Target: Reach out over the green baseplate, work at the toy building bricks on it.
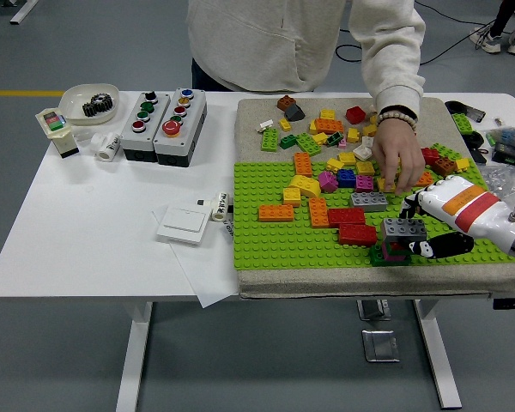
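Observation:
The green baseplate [266, 240] lies on a beige mat, with loose bricks scattered along its far side. My right hand [422, 227], white with an orange and red band, comes in from the right at the plate's near right corner. Its black fingers [409, 206] and thumb are curled around a grey brick [402, 227]. That brick sits on a small dark green and maroon stack [390, 252]. A person's hand [399, 159] reaches down from the far side, its fingertips on the yellow bricks [386, 184] just beyond my hand. My left arm is out of view.
Red bricks [352, 225], an orange brick [275, 212] and another grey brick [369, 202] stand mid-plate. Left of the mat are two button boxes [163, 124], a white bowl with a gear [90, 103] and a white switch plate [183, 225]. Small parts clutter the table's right edge [506, 146].

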Robot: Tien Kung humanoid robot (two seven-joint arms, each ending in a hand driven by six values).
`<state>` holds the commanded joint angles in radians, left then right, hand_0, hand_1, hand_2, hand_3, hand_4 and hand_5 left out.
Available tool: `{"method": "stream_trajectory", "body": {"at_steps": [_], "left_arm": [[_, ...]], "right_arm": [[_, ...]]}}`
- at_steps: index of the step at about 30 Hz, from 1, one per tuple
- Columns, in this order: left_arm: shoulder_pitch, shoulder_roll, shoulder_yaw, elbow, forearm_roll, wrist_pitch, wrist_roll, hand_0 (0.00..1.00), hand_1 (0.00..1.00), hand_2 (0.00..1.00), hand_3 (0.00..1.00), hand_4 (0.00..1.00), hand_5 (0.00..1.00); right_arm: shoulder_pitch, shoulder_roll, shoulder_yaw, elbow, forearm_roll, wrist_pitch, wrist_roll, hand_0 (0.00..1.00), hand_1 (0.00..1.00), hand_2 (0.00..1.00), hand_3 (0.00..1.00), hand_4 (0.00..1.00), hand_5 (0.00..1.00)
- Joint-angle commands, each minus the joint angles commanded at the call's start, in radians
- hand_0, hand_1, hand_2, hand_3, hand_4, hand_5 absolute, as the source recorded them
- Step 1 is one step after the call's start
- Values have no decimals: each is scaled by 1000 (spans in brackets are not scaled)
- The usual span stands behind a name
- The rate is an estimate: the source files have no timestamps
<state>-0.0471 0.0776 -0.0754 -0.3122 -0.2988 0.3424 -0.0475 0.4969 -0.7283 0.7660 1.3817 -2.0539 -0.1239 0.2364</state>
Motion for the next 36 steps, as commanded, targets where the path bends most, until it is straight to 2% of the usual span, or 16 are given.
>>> {"method": "stream_trajectory", "body": {"at_steps": [36], "left_arm": [[-5, 0, 5, -1, -9, -2, -3, 596, 723, 698, 557, 582, 620]], "right_arm": [[9, -1, 10, -19, -1, 22, 13, 425, 506, 567, 537, 764, 413]]}}
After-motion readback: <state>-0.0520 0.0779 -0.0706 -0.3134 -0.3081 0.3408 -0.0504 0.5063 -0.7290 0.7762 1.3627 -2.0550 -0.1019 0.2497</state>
